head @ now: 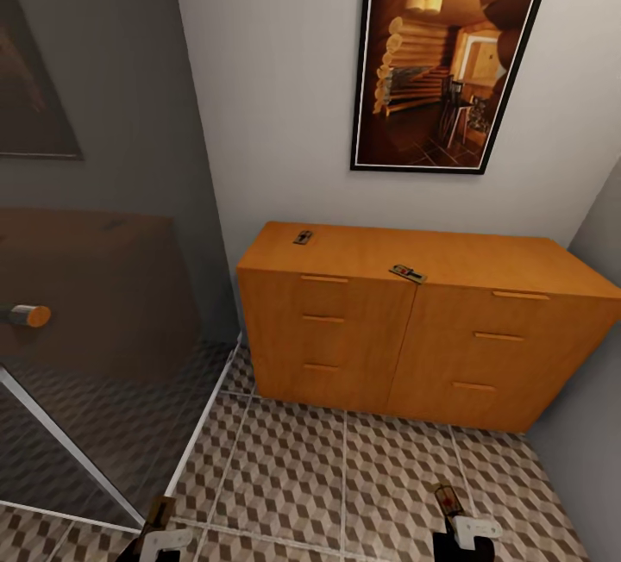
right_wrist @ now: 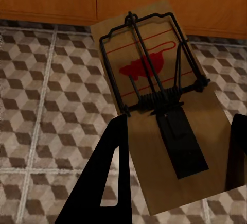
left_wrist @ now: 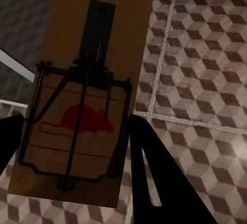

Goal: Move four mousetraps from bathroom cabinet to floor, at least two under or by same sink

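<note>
Four mousetraps. One clamped in left gripper, board between its fingers, above floor. One clamped in right gripper, board above the tiles. Two ahead of both grippers on cabinet top: trap, trap.

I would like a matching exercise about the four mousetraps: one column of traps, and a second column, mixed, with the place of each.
Things:
1. mousetrap in left gripper
2. mousetrap in right gripper
3. front-edge mousetrap
4. back mousetrap

Places:
A. on the cabinet top, near the wall
B. held above the bathroom floor, near the glass panel
C. held above the tiles in front of the cabinet
D. at the cabinet top's front edge

Pairs: 1-B, 2-C, 3-D, 4-A
</note>
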`<state>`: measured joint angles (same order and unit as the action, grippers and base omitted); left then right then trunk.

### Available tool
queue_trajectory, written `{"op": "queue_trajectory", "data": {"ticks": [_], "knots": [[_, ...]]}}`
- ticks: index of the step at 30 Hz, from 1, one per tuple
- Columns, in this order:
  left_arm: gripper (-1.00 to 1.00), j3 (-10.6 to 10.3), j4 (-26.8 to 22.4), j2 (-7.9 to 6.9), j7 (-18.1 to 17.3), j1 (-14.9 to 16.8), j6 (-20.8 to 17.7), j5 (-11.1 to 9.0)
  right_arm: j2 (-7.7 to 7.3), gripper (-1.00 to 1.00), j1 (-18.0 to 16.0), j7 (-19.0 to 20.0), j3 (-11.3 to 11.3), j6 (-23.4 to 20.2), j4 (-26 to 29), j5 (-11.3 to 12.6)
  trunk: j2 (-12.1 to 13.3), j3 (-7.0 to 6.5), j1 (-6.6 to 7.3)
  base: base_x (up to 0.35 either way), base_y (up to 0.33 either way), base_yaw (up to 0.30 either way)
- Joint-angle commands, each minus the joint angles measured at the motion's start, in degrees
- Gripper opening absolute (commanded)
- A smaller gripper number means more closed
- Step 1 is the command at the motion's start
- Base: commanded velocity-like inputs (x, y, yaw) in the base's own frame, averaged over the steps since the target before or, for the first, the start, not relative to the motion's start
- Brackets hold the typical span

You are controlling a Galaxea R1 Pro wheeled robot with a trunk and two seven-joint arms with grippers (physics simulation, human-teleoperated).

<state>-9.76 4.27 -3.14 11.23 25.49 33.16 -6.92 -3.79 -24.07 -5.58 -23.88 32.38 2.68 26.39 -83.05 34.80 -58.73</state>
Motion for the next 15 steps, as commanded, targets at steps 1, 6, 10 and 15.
{"op": "queue_trajectory", "data": {"ticks": [1,6,10,15], "knots": [[-1.00,-0.5,0.2,0.04,-0.1,0.1,0.3,-0.5,0.03,-1.00,0.0,-0.5,-0.5,0.1,0.0,0.3,0.0,0.05,0.00,0.000,0.000,0.000],[-1.00,-0.5,0.2,0.14,-0.3,0.1,0.2,-0.5,0.09,-1.00,0.0,-0.7,-0.4,0.1,0.0,0.3,0.0,0.05,0.00,0.000,0.000,0.000],[-1.00,-0.5,0.2,0.27,-0.3,0.1,0.2,-0.5,0.09,-1.00,0.0,-0.7,-0.4,0.1,0.0,0.3,0.0,0.09,0.00,0.000,0.000,0.121],[-1.00,-0.5,0.2,0.30,-0.3,0.1,0.2,-0.5,0.05,-1.00,0.0,-0.7,-0.4,0.1,0.0,0.3,0.0,0.19,0.00,0.000,0.000,0.256]]}}
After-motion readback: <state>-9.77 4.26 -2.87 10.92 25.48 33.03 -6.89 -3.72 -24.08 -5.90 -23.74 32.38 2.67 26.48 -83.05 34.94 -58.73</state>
